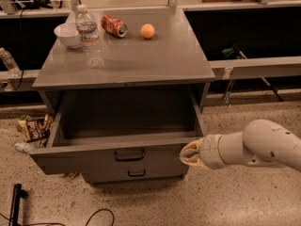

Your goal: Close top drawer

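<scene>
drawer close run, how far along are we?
Done: the drawer is pushed part of the way in. The top drawer still stands out of the cabinet, its box open to view. In hand: the gripper sits low at the right end of the drawer's front, apparently against it, though contact cannot be confirmed. Left: the rest of the push, until the front sits flush with the cabinet.

gripper (186, 154) at top drawer (84, 160) right corner — floor (225, 199) (right) open
</scene>
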Motion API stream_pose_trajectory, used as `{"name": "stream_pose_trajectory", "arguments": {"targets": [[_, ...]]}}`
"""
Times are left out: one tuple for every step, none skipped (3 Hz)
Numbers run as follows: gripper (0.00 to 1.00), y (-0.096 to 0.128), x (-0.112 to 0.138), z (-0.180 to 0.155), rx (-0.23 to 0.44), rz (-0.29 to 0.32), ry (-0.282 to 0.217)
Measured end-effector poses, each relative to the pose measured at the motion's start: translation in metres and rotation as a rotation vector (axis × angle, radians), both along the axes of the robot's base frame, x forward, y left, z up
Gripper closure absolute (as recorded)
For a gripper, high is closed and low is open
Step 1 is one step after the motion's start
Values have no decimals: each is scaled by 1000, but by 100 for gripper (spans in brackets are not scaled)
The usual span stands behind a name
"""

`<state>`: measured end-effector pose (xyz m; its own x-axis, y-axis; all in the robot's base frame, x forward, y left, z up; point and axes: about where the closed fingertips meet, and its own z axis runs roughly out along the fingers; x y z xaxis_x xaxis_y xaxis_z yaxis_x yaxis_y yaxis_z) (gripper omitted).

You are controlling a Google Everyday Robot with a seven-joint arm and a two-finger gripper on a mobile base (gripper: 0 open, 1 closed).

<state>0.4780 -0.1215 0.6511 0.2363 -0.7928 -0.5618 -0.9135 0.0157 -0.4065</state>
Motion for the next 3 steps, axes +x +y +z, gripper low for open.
{"name": "stream_pose_trajectory", "arguments": {"targets": [[100, 2, 22, -11, -5, -21, -52], [100, -4, 46, -18, -6, -38, -86], [100, -15, 73, -20, -7, -48, -110]]}}
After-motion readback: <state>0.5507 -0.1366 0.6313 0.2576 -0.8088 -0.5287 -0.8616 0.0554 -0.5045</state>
